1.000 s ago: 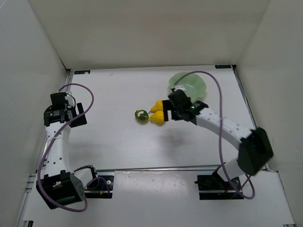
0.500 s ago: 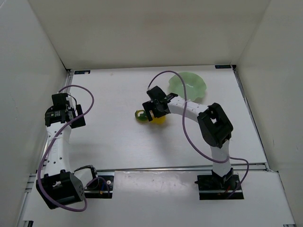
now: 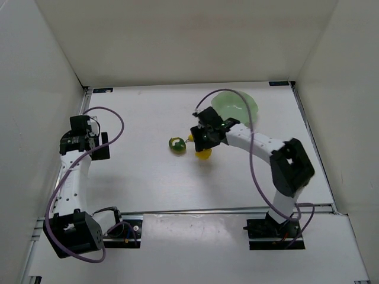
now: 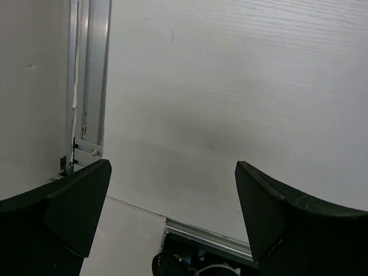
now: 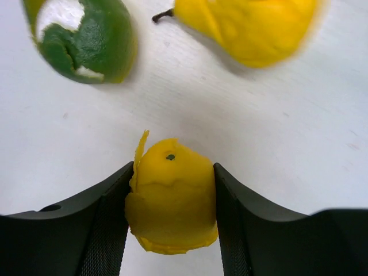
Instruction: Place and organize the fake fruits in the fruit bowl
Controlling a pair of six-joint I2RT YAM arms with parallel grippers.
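Observation:
My right gripper [image 5: 171, 230] is shut on a yellow pear-shaped fake fruit [image 5: 171, 195], which fills the gap between both pads just above the table. From above, that gripper [image 3: 203, 148] sits mid-table with the held yellow fruit [image 3: 204, 156] showing below it. A second yellow pear [image 5: 247, 26] with a dark stem lies beyond it, and only its tip [image 3: 190, 139] shows from above. The round green fruit [image 5: 86, 40] [image 3: 176, 145] lies to its left. The mint-green fruit bowl [image 3: 240, 105] stands behind the right arm. My left gripper [image 4: 172, 195] [image 3: 98, 144] hangs open and empty at the far left.
White walls enclose the table on the left, back and right. A metal rail [image 4: 92, 69] runs along the table's left edge, and another rail [image 3: 195, 210] crosses the near edge by the arm bases. A purple cable [image 3: 260, 177] loops along the right arm.
The right gripper went from open to shut around one yellow pear. Its arm swung left over the fruits, then drew back a little to the right. The left arm shifted slightly.

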